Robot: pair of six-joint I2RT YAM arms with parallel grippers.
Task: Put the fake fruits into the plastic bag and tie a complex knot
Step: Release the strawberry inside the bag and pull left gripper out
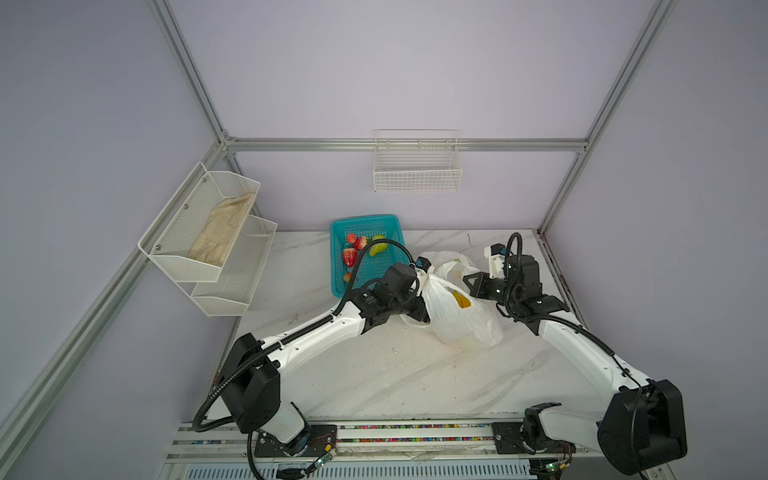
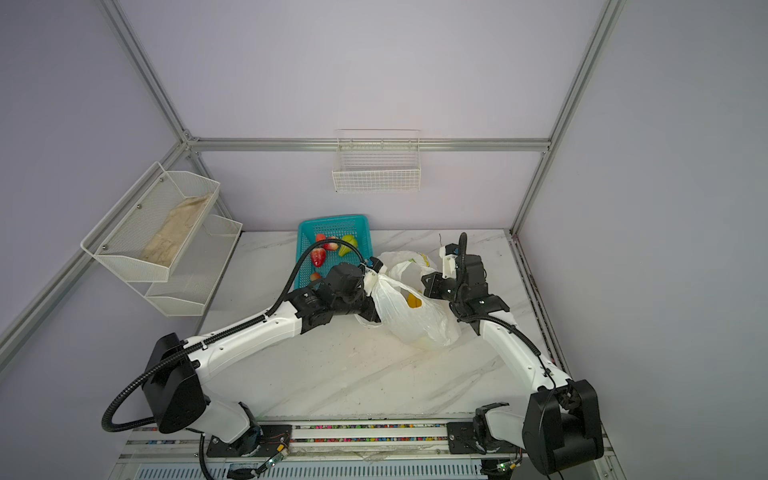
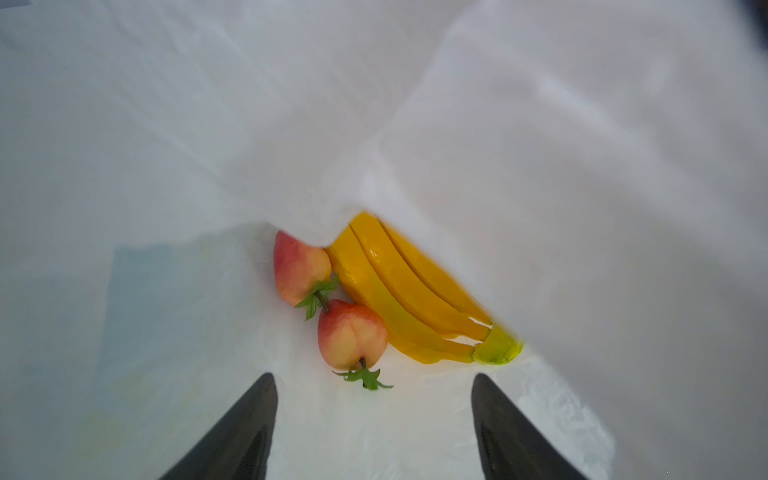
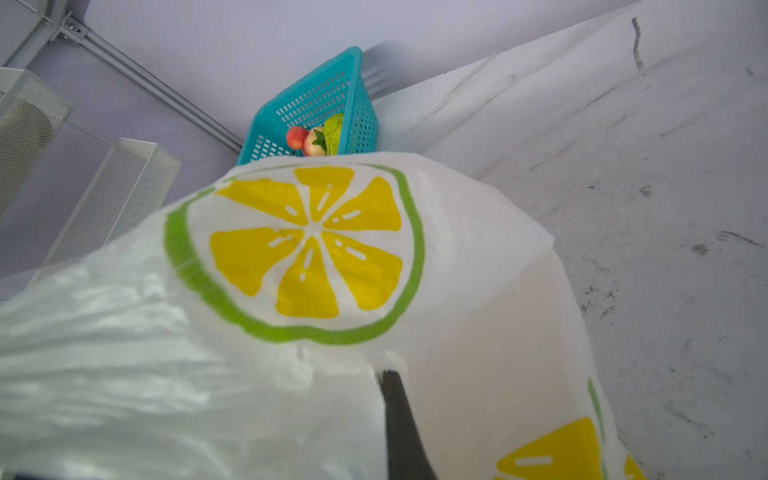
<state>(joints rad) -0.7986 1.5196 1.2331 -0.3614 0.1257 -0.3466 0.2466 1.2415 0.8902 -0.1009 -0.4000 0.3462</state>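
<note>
Gaping L gripper [image 3: 373, 376] sits inside plastic bag [image 1: 461, 324]; R gripper [image 4: 389, 374] prob. pinches its film.

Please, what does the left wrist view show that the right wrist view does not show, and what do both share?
Only the left wrist view: the inside of the plastic bag, with the banana bunch and two red-pink fruits, before the open left pincer. Only the right wrist view: the teal basket holding other fruits, the lemon print, the marble table, the right pincer shut on the bag. Both: the plastic bag.
</note>
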